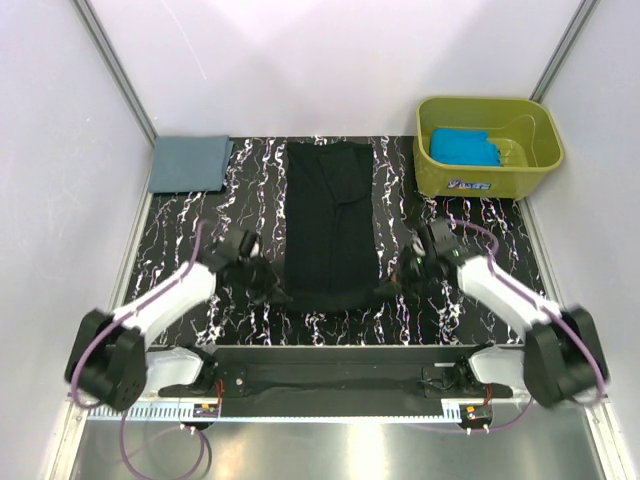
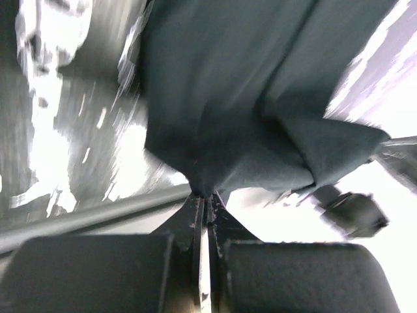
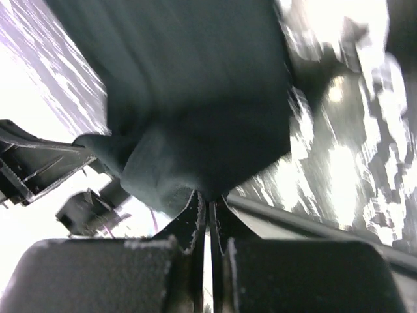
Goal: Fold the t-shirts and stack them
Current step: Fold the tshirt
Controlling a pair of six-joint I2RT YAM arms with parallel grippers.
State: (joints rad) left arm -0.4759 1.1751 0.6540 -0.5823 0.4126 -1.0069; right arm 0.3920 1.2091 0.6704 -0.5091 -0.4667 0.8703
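Note:
The black t-shirt [image 1: 330,220] lies as a long narrow strip down the middle of the marbled table. My left gripper [image 1: 272,291] is shut on its near left corner, and in the left wrist view the fingertips [image 2: 205,195] pinch a gathered bunch of dark cloth [image 2: 247,98]. My right gripper [image 1: 393,285] is shut on the near right corner, where the cloth [image 3: 189,98] puckers at the closed tips [image 3: 210,199]. A folded slate grey-blue t-shirt [image 1: 188,163] rests at the back left. The turquoise-blue t-shirt [image 1: 463,147] sits in the tub.
The olive-green tub [image 1: 541,160] stands at the back right corner. White walls enclose the table on three sides. The arm bases and a black rail [image 1: 330,365] run along the near edge.

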